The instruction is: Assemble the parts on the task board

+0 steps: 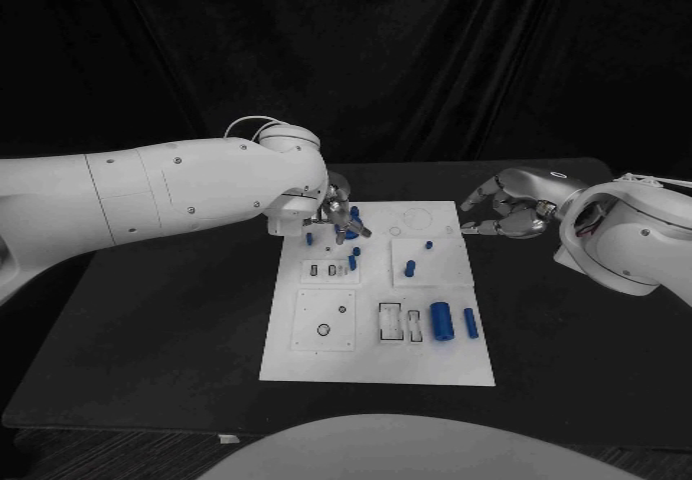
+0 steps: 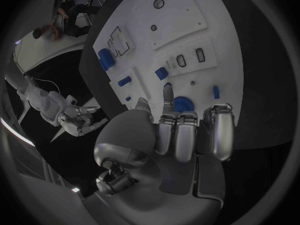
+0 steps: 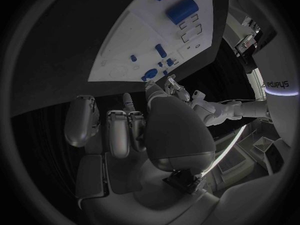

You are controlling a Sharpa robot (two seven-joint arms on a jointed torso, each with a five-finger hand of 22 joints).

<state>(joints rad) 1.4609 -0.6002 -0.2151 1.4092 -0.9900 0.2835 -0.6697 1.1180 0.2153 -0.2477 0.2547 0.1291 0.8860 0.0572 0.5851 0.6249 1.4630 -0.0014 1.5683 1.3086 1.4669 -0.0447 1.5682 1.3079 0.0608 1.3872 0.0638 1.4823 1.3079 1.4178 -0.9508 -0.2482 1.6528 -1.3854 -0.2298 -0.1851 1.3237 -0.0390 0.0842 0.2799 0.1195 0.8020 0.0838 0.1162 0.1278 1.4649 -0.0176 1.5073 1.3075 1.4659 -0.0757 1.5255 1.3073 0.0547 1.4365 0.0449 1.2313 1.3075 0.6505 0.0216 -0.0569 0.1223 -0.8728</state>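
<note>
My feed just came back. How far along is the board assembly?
Early to midway. A few small blue parts sit mid-board. The left robot hand is at the task board's far-left corner, fingertips at a round blue part. Two big blue cylinders still lie loose. The right robot hand hovers off-board, empty.

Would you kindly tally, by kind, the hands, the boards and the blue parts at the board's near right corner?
Hands: 2, left hand and right hand
Board: 1
Blue parts there: 2, thick part and thin part
Total: 5
</note>
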